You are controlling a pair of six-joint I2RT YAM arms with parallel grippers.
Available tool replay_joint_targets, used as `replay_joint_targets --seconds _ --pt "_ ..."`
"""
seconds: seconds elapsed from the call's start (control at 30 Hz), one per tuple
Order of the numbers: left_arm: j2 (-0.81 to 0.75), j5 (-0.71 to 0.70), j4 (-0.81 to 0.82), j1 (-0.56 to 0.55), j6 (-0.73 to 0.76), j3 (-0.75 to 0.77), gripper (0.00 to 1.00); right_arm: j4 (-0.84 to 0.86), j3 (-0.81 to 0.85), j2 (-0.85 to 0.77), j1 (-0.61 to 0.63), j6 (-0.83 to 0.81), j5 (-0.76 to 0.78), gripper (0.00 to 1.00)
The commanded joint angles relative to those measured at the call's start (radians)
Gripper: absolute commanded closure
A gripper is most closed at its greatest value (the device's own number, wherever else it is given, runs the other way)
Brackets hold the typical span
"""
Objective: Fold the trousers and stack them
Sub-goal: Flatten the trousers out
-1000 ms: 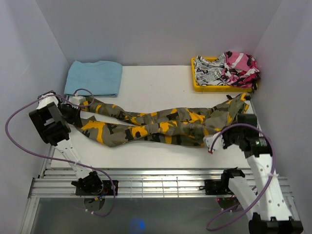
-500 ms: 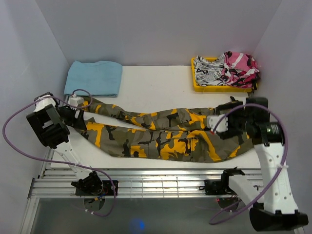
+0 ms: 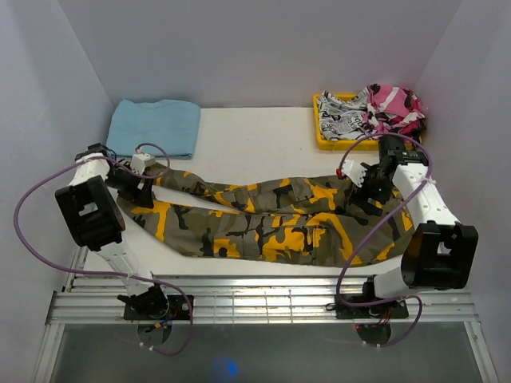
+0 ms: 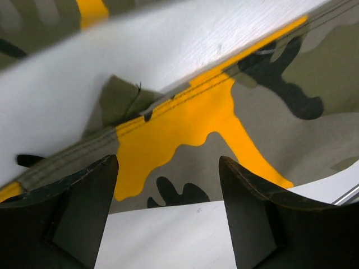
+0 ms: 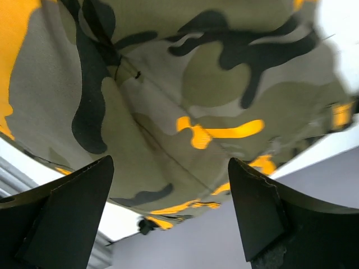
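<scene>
The trousers (image 3: 271, 223), camouflage in olive, orange-yellow and black, lie flat across the white table, legs to the left and waist to the right. My left gripper (image 3: 142, 182) hovers open over the leg cuffs, with nothing between its fingers. In the left wrist view the cuff fabric (image 4: 185, 129) lies just beyond the open left gripper (image 4: 168, 162). My right gripper (image 3: 361, 179) is open above the waist end. In the right wrist view the trousers (image 5: 168, 84) fill the space past the open, empty right gripper (image 5: 169, 161).
A folded blue towel (image 3: 156, 128) lies at the back left. At the back right, a yellow tray (image 3: 323, 132) holds a black-and-white printed garment (image 3: 339, 120) and a pink camouflage garment (image 3: 395, 108). Grey walls close in on both sides. Aluminium rails (image 3: 263, 299) run along the near edge.
Both grippers have opened and let go of the trousers, which now lie spread wider and flat. The right gripper has moved down and toward the back over the waist. The left has shifted slightly right.
</scene>
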Motion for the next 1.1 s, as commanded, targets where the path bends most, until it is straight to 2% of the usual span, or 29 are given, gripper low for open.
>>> replay_joint_targets --seconds 0.0,0.07,0.17,0.27,0.33,0.5,0.57,0.67,0.83,1.03,1.07 --pt "-0.023 -0.124 0.077 0.027 -0.042 -0.084 0.18 0.037 -0.047 0.019 -0.016 0.102 0.035 0.13" --pt "-0.061 -0.095 0.099 0.050 -0.019 -0.131 0.15 0.097 -0.110 0.060 -0.022 0.096 0.070 0.14" --pt "-0.125 -0.009 0.057 0.094 0.076 -0.115 0.03 0.169 -0.155 0.085 -0.050 0.084 0.091 0.15" --pt "-0.141 0.000 0.019 0.126 0.159 -0.047 0.02 0.209 -0.175 0.119 -0.079 0.062 0.118 0.16" --pt "-0.123 0.017 -0.026 0.146 0.208 0.002 0.02 0.222 -0.169 0.132 -0.105 0.046 0.118 0.17" --pt "-0.029 0.071 -0.133 0.196 0.478 0.164 0.02 0.225 -0.132 0.137 -0.124 0.038 0.111 0.17" --pt "0.044 0.097 -0.199 0.203 0.631 0.236 0.02 0.223 -0.126 0.131 -0.124 0.035 0.113 0.17" --pt "0.140 0.132 -0.280 0.206 0.728 0.307 0.02 0.222 -0.132 0.117 -0.125 0.021 0.116 0.16" --pt "0.278 0.143 -0.336 0.206 0.741 0.447 0.02 0.222 -0.158 0.094 -0.125 0.006 0.108 0.16" --pt "0.330 0.131 -0.222 0.205 0.669 0.360 0.03 0.222 -0.158 0.105 -0.127 -0.004 0.090 0.15" --pt "0.330 0.128 -0.190 0.202 0.659 0.343 0.08 0.223 -0.155 0.111 -0.127 -0.005 0.085 0.15"
